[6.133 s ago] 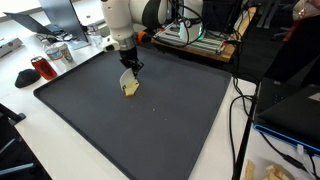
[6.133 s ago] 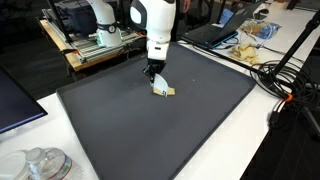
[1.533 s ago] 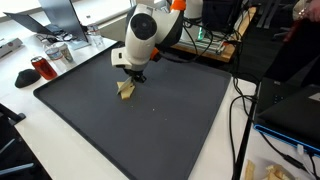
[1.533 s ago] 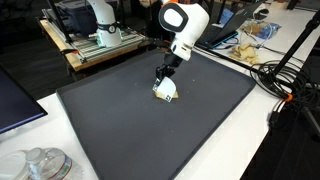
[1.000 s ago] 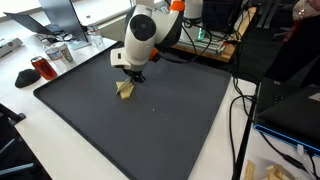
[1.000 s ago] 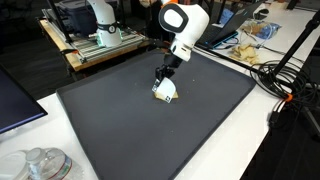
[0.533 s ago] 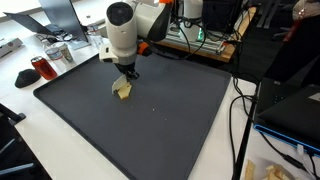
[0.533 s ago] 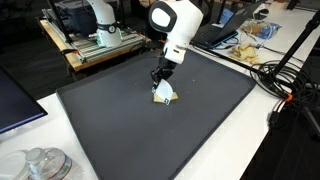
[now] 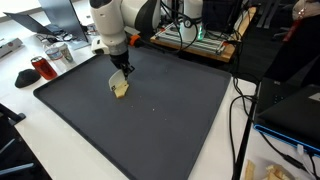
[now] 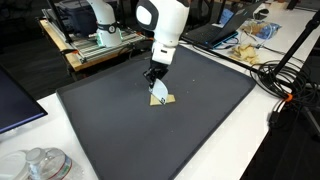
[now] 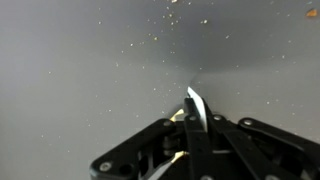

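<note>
My gripper (image 9: pixel 121 73) is pinched fully shut on the upper edge of the pale scraper (image 9: pixel 120 89), whose lower end touches the black mat (image 9: pixel 170 120). So thin a hold could slip if the mat drags it.

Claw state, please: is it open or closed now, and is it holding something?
Claw: closed on a small white piece, low over the dark mat.
</note>
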